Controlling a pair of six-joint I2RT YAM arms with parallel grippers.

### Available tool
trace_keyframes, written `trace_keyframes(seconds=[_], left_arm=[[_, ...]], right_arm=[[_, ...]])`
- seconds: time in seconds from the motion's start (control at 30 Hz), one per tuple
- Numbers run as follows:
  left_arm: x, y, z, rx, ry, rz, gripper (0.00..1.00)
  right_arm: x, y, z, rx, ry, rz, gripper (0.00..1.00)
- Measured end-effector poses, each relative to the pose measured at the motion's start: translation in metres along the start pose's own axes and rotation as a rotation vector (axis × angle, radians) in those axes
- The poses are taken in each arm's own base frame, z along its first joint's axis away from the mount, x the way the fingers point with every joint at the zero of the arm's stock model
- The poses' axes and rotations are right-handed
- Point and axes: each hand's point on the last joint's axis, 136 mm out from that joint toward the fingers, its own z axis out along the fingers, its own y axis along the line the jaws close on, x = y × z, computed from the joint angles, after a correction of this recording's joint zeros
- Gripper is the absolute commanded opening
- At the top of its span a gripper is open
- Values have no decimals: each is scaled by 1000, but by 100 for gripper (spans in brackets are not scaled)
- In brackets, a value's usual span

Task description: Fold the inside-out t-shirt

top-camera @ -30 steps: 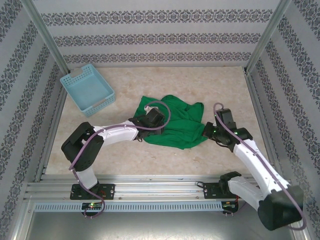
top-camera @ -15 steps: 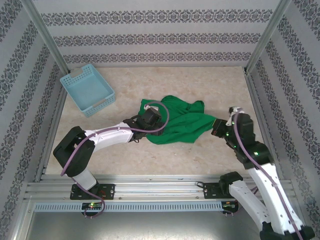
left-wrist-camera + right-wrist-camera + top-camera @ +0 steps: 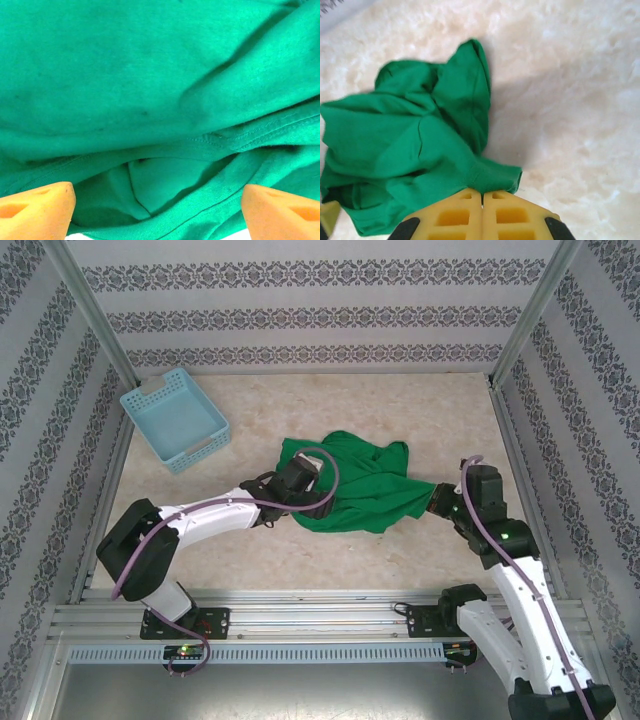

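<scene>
The inside-out t-shirt (image 3: 362, 480) is a bright green crumpled heap in the middle of the marble table (image 3: 400, 405). My left gripper (image 3: 303, 492) rests low on its left part. In the left wrist view its orange fingertips (image 3: 35, 207) stand far apart, open, with green folds and a stitched hem (image 3: 150, 90) lying between and ahead of them. My right gripper (image 3: 437, 500) is at the shirt's right edge. In the right wrist view this gripper (image 3: 482, 196) has its yellow pads pressed together, shut on a stretched corner of the cloth (image 3: 410, 135).
A light blue lattice basket (image 3: 175, 418) stands at the back left of the table. Patterned walls and metal posts close in the sides and back. Bare tabletop lies behind the shirt and to its right.
My right gripper has drawn the shirt's right edge out to the right, stretching the cloth. My left gripper's fingers have spread apart and it has risen slightly over the shirt.
</scene>
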Motion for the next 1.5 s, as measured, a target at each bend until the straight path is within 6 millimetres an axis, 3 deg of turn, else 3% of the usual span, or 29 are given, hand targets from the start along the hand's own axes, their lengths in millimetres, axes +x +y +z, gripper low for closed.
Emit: trace_keyframes(seconds=[0.23,0.43,0.6,0.77,0.87,0.97,1.07,1.3,1.4,1.5], left_arm=[[16,-32,-6,111,31,116,93],[26,-39,0,140,66,146,85],[29,-13,22,-8,90,125,84],[7,22,14,-96,33,21,83],[-2,29,13,-125,17,-1,81],[-9,31,25,-154,34,-15,73],[-5,47,36,-214,56,-56,75],[7,82,33,-333,88,-145,78],[15,86,34,-346,105,-173,69],[27,93,41,-354,139,-201,45]], right_arm=[[4,-2,4,13,24,-10,0],[8,-3,9,23,49,-11,0],[11,-14,10,70,66,-1,0],[14,-26,13,119,87,29,0],[14,-28,14,123,85,41,0],[18,-30,16,129,95,45,0],[19,-34,16,141,94,53,0],[16,-41,16,162,83,76,0],[16,-41,18,163,85,77,0],[16,-41,21,167,92,77,0]])
